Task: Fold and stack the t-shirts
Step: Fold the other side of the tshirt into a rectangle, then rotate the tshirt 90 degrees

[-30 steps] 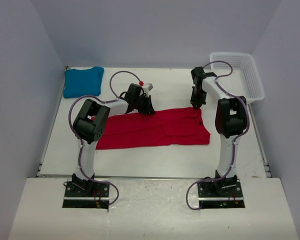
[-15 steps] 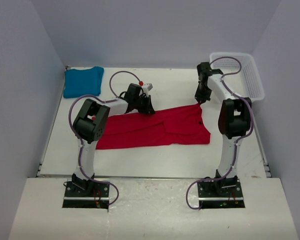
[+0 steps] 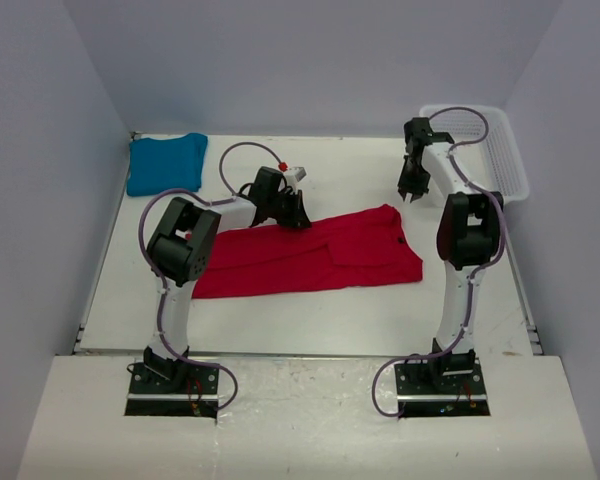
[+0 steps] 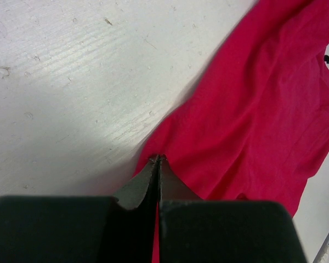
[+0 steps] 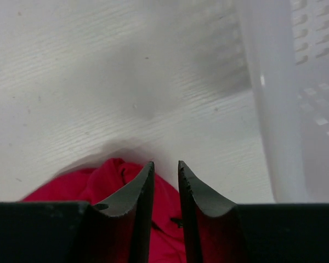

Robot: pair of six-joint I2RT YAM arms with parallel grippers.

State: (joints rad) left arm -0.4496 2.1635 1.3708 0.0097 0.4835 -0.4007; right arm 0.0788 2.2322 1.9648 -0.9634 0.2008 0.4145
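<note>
A bright red t-shirt (image 3: 310, 255) lies spread across the middle of the table, partly folded, with a raised peak at its far right corner. My left gripper (image 3: 293, 218) is down at the shirt's far edge. In the left wrist view its jaws (image 4: 158, 160) are shut on that edge of the red cloth (image 4: 263, 109). My right gripper (image 3: 410, 192) hangs above the table just beyond the shirt's far right corner. Its jaws (image 5: 164, 164) stand a little apart with nothing between them, and the red cloth (image 5: 107, 178) lies below. A teal-blue t-shirt (image 3: 165, 162) rests folded at the back left.
A white mesh basket (image 3: 520, 180) stands at the back right, close to the right gripper; its wall (image 5: 274, 109) fills the right side of the right wrist view. Grey walls enclose the table on three sides.
The right gripper has moved away toward the basket, opened and let go of the red t-shirt's corner, which now lies on the table. The left arm has not moved.
</note>
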